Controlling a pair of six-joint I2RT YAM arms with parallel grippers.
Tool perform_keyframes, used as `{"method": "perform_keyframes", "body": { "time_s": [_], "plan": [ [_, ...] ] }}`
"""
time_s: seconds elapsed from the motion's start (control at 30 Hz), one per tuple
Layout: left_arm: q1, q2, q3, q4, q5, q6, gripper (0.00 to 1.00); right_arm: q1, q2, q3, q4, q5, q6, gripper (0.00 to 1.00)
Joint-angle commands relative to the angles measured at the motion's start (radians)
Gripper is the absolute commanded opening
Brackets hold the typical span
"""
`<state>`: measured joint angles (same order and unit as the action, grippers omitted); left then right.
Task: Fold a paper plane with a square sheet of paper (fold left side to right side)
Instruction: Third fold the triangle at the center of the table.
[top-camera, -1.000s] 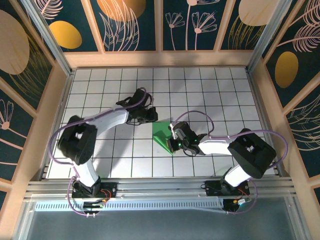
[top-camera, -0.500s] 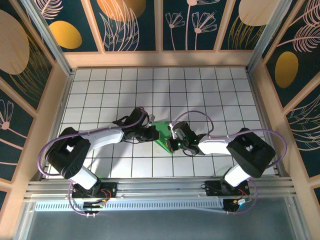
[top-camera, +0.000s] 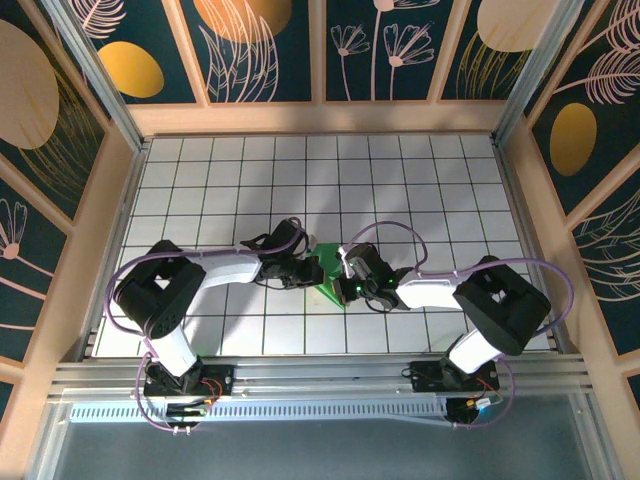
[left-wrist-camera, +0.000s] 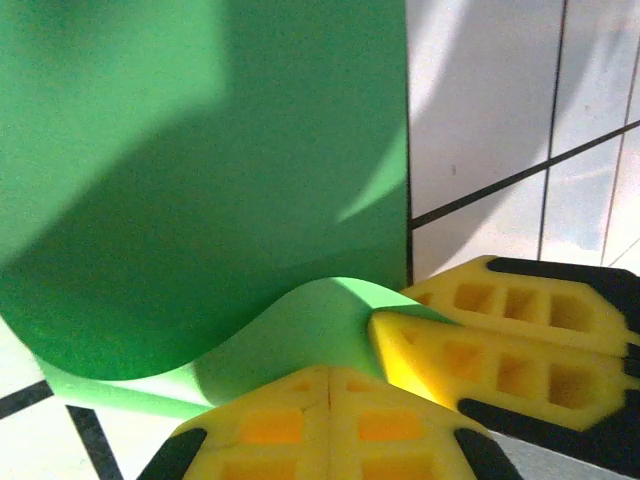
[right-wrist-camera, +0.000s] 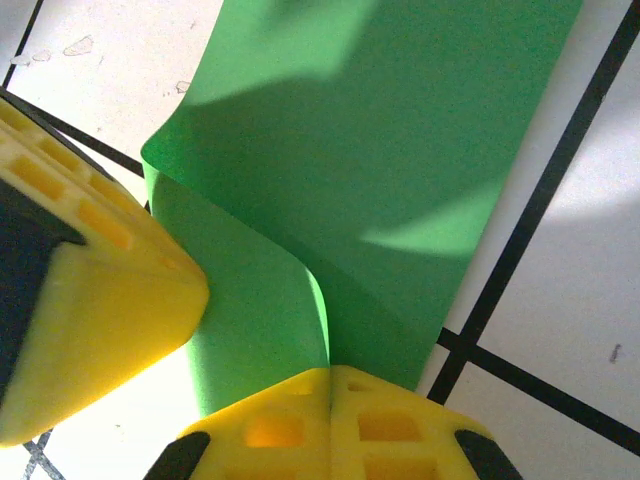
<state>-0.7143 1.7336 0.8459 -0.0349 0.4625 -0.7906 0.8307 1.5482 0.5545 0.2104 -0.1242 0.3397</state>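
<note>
1 change, left tool (left-wrist-camera: 330, 385) arrived at green paper (left-wrist-camera: 200, 200), closed

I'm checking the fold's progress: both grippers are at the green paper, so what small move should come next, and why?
Probably the left gripper should press down and slide along the folded flap to crease it. It is shut at a lifted, curling edge, seemingly on top of it, and the right gripper, also shut on the paper, sits close beside it as an anchor.

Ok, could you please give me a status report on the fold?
Left gripper shut on top of green paper sheet, edge curled up. Right gripper shut on it, close alongside. Nothing else obstructing.
</note>
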Motion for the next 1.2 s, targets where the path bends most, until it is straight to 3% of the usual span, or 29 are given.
{"method": "perform_keyframes", "body": {
  "time_s": [0.0,1.17],
  "plan": [
    [-0.004,0.024,0.016,-0.003,-0.012,0.001,0.03,-0.005,0.032,-0.005,-0.049,-0.006,-0.011,0.0],
    [-0.004,0.009,-0.044,-0.036,-0.062,0.009,0.02,-0.005,0.05,0.002,-0.052,-0.002,-0.01,0.0]
  ]
}}
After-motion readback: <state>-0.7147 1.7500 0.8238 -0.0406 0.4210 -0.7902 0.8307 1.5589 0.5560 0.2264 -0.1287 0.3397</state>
